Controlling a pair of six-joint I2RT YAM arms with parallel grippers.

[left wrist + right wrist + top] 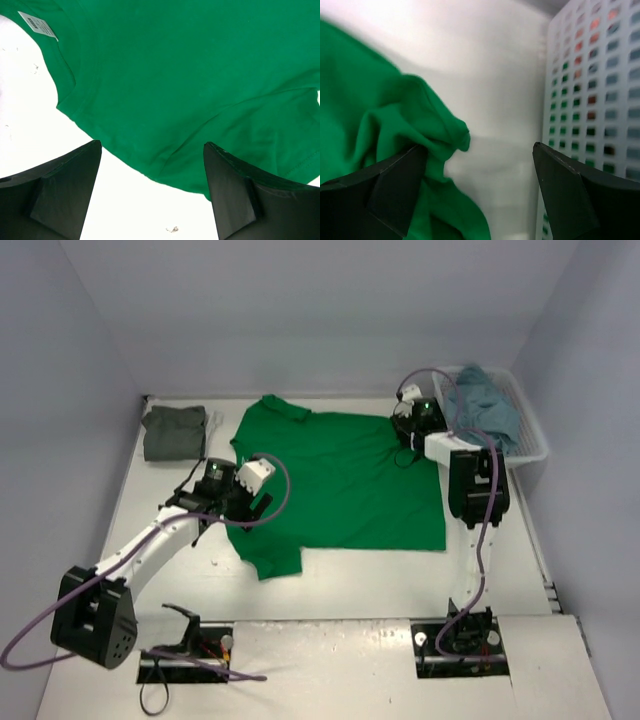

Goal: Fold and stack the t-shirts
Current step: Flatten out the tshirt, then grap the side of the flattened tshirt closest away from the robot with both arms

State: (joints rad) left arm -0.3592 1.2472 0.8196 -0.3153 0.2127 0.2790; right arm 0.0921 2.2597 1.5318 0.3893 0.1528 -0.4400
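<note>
You have three t-shirts in view. One green shirt point(340, 480) lies spread flat in the middle of the table point(330, 590), its collar toward the far left. One olive-grey shirt point(174, 430) sits folded at the far left corner, apart from the green one. One light blue shirt point(480, 410) is heaped in the single white basket point(530, 445) at the far right.

Your left gripper point(250, 508) hangs over the green shirt's left edge by the collar, its two fingers spread wide with nothing between them. Your right gripper point(406, 445) is at the shirt's far right corner, just beside the basket. Its jaws also stand wide apart, and a bunched fold of green cloth point(395, 130) touches one finger point(395, 185) but is not pinched.
</note>
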